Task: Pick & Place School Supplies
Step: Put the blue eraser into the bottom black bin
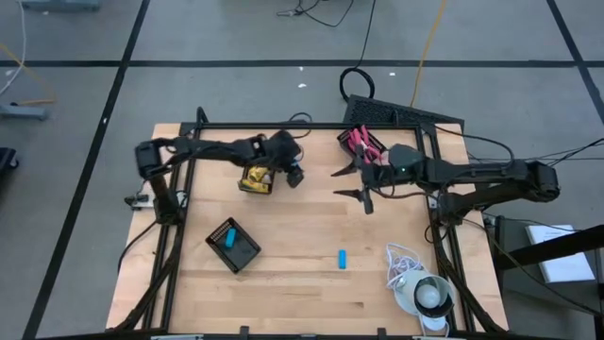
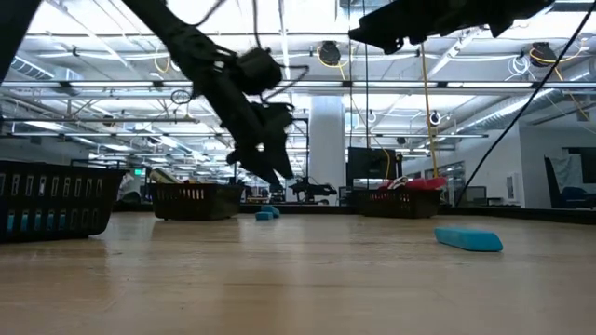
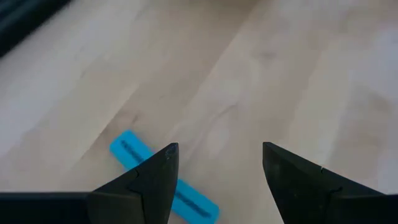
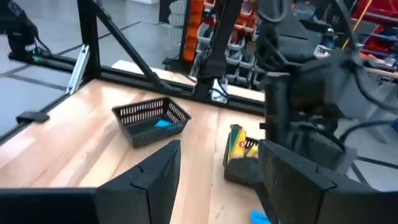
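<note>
Inspector: Nearest the low camera, one light-blue eraser (image 2: 468,240) is recorded lying loose on the table (image 1: 302,236), well apart from every tray.

Assessor: What has been placed?

Inspector: A blue piece (image 1: 228,237) is seen inside the front black tray (image 1: 233,246). Yellow tube-like pieces (image 1: 255,179) are held in a second tray (image 1: 256,181) beside the left arm, and red-handled scissors (image 1: 359,142) in a third (image 1: 366,144) at the back right. The task is judged largely done.

Assessor: What is left?

Inspector: The loose eraser, and another blue piece (image 3: 163,183) seen on bare wood just beneath the left gripper (image 3: 216,169).

Assessor: And the fingers?

Inspector: The left gripper's fingers are noted well apart, empty, above the table beside the yellow tray; no contact with the blue piece is shown. The right gripper (image 1: 359,184) is poised near the table's middle, its fingers spread wide, nothing held or touched.

Assessor: Other items?

Inspector: A white cord with a round object (image 1: 422,291) is logged at the front right corner.
</note>
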Controlling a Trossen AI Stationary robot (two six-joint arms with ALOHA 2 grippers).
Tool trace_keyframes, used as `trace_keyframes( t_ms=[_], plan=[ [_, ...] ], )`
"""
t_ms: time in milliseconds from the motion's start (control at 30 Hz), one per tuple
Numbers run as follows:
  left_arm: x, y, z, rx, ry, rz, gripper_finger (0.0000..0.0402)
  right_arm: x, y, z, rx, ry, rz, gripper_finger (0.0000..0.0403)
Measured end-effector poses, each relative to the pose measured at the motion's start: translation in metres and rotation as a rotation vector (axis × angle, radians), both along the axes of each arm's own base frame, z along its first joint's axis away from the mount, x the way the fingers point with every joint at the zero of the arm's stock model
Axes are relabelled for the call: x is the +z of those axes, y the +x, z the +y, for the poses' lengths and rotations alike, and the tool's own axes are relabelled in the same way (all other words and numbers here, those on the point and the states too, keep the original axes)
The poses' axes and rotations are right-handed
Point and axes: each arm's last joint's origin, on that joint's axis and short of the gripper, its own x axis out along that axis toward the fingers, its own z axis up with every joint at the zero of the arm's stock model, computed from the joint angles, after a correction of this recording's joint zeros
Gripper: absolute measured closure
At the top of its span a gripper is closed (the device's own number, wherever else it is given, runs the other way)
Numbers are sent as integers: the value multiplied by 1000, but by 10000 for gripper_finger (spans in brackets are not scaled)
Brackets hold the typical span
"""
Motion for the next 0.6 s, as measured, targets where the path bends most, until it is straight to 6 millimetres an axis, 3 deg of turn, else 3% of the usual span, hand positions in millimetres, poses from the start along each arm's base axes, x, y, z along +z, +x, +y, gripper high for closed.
trace_keyframes(
  t_ms=[233,400,600],
  plan=[
    [-6,28,11,73,-17,133,170,-1,-5,5,29,-48,-1,195],
    [-6,23,21,162,-26,245,170,-1,-5,7,39,-70,0,195],
    [-10,18,30,188,-47,262,170,-2,-5,7,42,-86,5,195]
  ],
)
